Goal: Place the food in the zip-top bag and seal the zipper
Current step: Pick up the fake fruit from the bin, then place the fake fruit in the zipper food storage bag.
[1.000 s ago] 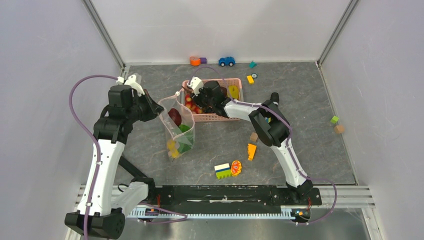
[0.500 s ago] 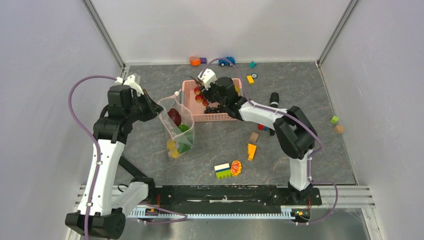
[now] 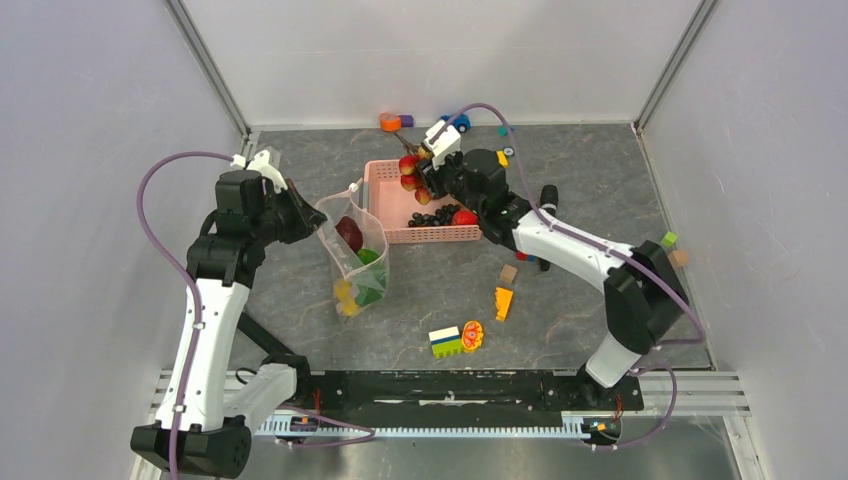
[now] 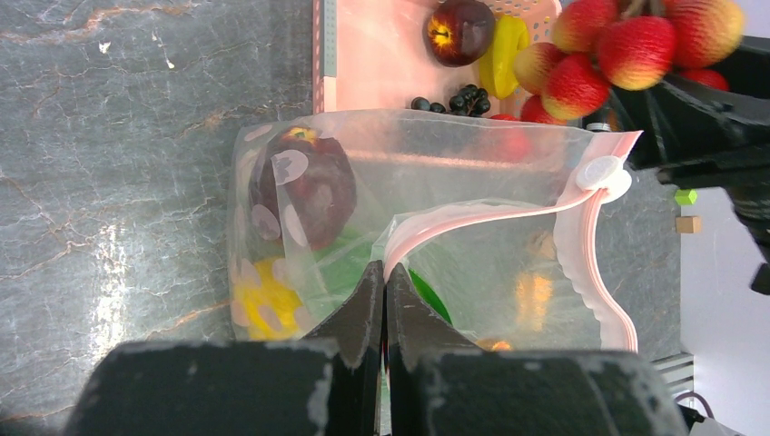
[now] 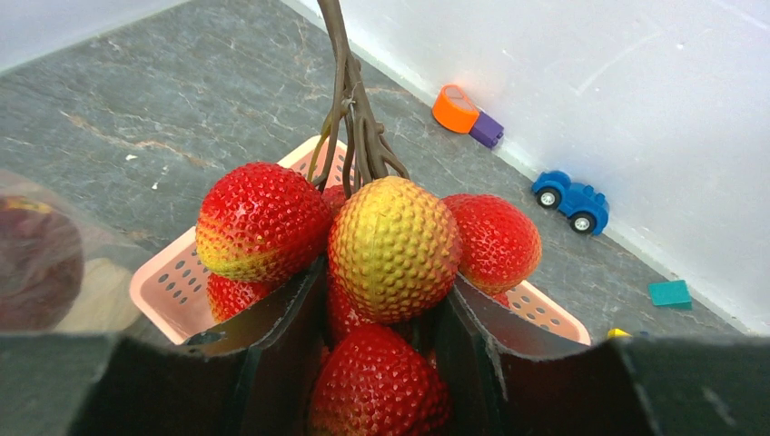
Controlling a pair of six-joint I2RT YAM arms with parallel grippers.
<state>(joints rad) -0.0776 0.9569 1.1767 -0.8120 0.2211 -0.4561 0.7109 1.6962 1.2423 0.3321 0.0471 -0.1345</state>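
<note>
My left gripper is shut on the pink zipper strip of the clear zip-top bag, holding its mouth open. The bag holds a dark red apple, yellow citrus and green bok choy. My right gripper is shut on a bunch of red strawberries, lifted above the pink basket. Dark berries and a red ball-like fruit lie in the basket. The left wrist view shows the strawberries and another apple.
An orange wedge, a green-and-white block with an orange slice, a brown cube and small blocks lie on the grey table. A blue toy car and an orange-purple piece sit by the back wall.
My right gripper has lifted the strawberry bunch out of the basket and moved it back and to the right. The left gripper and bag have stayed put.
</note>
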